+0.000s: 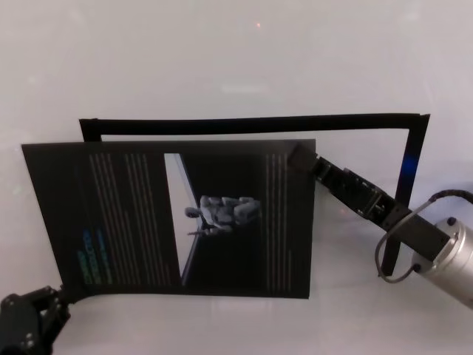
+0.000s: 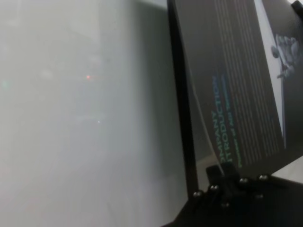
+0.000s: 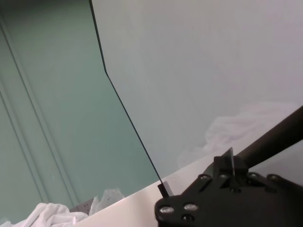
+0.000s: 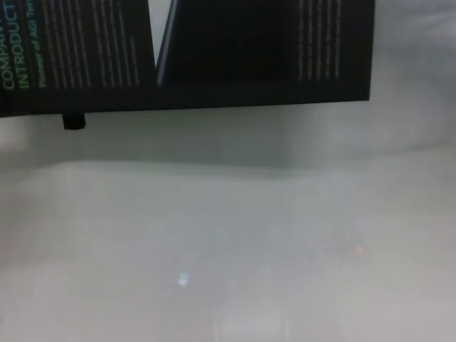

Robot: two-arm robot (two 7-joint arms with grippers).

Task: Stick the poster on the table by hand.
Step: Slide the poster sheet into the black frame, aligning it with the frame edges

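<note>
The black poster (image 1: 170,214) hangs flat a little above the pale table (image 1: 222,59), its green heading toward my left. My right gripper (image 1: 301,157) is shut on its far right corner, the long black arm reaching in from the right. My left gripper (image 1: 60,297) is shut on the near left corner. In the left wrist view the poster (image 2: 236,85) runs into the fingers (image 2: 222,176). The chest view shows the poster's near edge (image 4: 214,71) over the table (image 4: 228,249), with the end of a dark outline on the table just past it.
A dark rectangular outline (image 1: 251,124) lies on the table behind and to the right of the poster, like its shadow. The right wrist view shows a teal wall (image 3: 47,118) and white cloth (image 3: 52,215) beyond the table.
</note>
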